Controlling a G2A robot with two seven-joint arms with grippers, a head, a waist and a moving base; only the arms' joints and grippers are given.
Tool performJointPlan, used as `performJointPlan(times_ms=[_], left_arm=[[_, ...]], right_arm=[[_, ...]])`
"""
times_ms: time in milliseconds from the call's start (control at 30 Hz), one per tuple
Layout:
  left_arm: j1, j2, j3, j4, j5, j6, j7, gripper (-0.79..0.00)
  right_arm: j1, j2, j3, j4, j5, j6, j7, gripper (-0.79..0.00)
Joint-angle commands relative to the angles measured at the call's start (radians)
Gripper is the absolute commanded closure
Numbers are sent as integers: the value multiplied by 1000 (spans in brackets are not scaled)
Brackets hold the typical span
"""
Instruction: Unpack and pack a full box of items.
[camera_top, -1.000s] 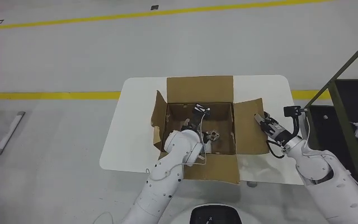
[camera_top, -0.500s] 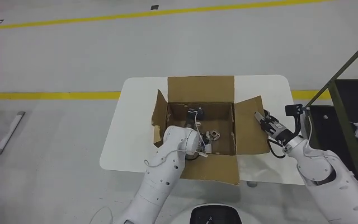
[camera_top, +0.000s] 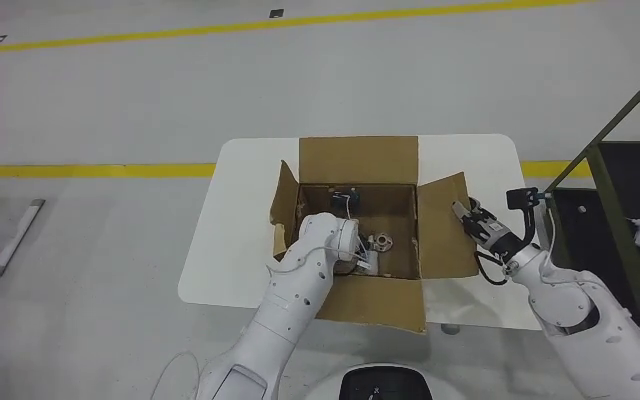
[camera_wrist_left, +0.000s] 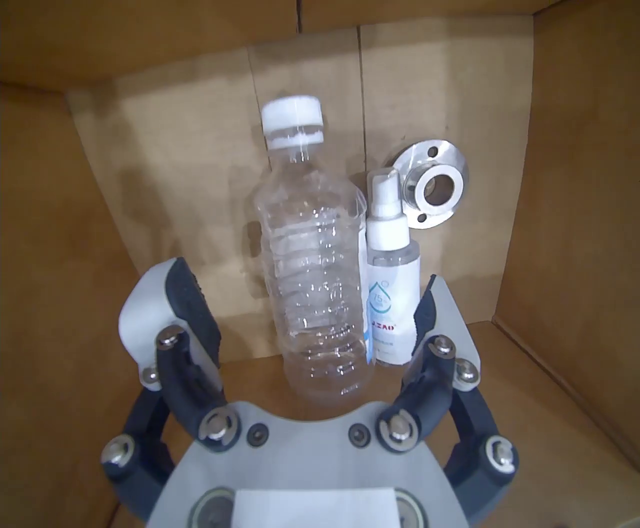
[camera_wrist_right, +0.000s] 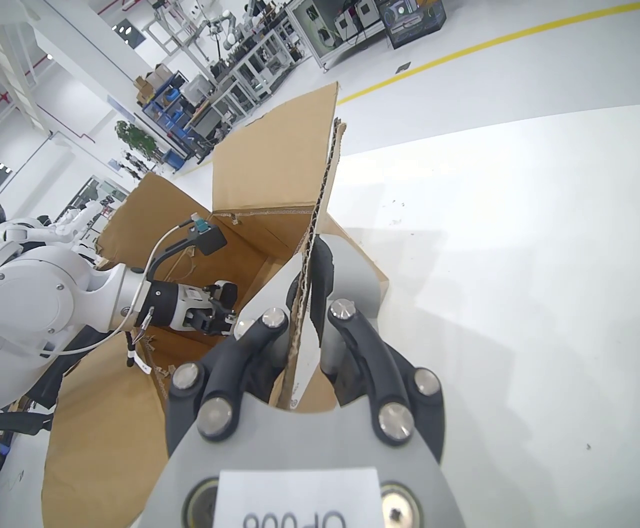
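An open cardboard box (camera_top: 358, 158) stands on the white table (camera_top: 235, 220). My left gripper (camera_wrist_left: 307, 287) is down inside it, open, its fingers either side of the base of a clear plastic bottle (camera_wrist_left: 305, 225) with a white cap, not touching it. A small white spray bottle (camera_wrist_left: 392, 265) lies right beside the bottle, and a shiny metal flange (camera_wrist_left: 432, 185) lies just past it. From above, the flange (camera_top: 381, 241) shows on the box floor near the left gripper (camera_top: 345, 198). My right gripper (camera_wrist_right: 306, 280) is shut on the edge of the box's right flap (camera_wrist_right: 272, 160), holding it raised.
The box's other flaps are folded outward. A dark metal rack (camera_top: 600, 190) stands just past the table's right end. Bare tabletop (camera_top: 480, 155) lies left of the box and behind the right flap.
My left arm swung in over the box's left side and its gripper sank deeper inside. The right flap tipped up slightly in my right gripper.
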Motion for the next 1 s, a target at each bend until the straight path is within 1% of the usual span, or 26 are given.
performJointPlan(times_ms=[0, 33, 67, 100, 200, 267, 300, 333, 367, 400, 433, 500, 567, 700, 767, 833, 867, 900, 933, 967], left_arm=[[-7, -3, 4, 10, 7, 8, 7, -785], [-9, -4, 9, 14, 15, 9, 11, -785], [-10, -6, 10, 18, 13, 9, 11, -730], [-12, -7, 7, 22, 2, 8, 8, -702], [-16, -9, 4, 47, -4, 4, 14, -690], [-20, -11, 2, 62, -12, 1, 17, -579], [-23, -12, 4, 71, -9, -2, 19, -557], [-25, -13, 5, 79, -9, -1, 22, -493], [-27, -14, 6, 89, -7, 0, 25, -446], [-31, -16, 7, 98, -7, 1, 30, -422], [-32, -17, 7, 103, -9, 1, 32, -440], [-38, -20, 9, 120, -9, 4, 38, -542], [-42, -23, 10, 128, -12, 4, 40, -600], [-49, -30, 17, 146, -17, 2, 44, -659], [-53, -32, 20, 156, -18, 2, 46, -650], [-57, -35, 21, 164, -20, 2, 48, -588], [-59, -36, 21, 169, -21, 3, 49, -462], [-60, -37, 20, 173, -21, 3, 51, -354], [-63, -38, 20, 176, -22, 3, 53, -332], [-64, -38, 19, 177, -21, 3, 54, -262]], right_arm=[[3, 0, -3, 3, -1, 0, -1, 0], [4, -1, -5, 4, -2, 0, 1, 0], [5, -1, -6, 5, -2, 1, 2, 0], [6, -1, -6, 5, -3, -1, 1, 0], [8, -1, -7, 7, -6, -1, 1, 0], [8, -1, -7, 8, -5, 0, 0, 0], [8, -1, -7, 7, -5, 1, 0, 0], [9, -1, -7, 8, -7, 2, 1, 0], [9, -1, -7, 7, -7, 2, 2, 0], [9, -1, -6, 7, -7, 2, 2, 0], [9, -1, -6, 7, -7, 2, 2, 0], [8, 0, -5, 7, -6, 1, 3, 0], [7, 0, -4, 7, -8, 1, 4, 0], [7, 0, -3, 6, -8, 1, 5, 0], [7, 0, -3, 6, -8, 1, 5, 0], [8, 0, -3, 6, -8, 0, 7, -6], [8, 0, -4, 7, -8, 0, 7, -15], [9, 0, -4, 7, -8, 0, 7, -46], [10, 0, -5, 8, -7, 1, 7, -99], [11, 0, -5, 8, -6, 1, 8, -240]])
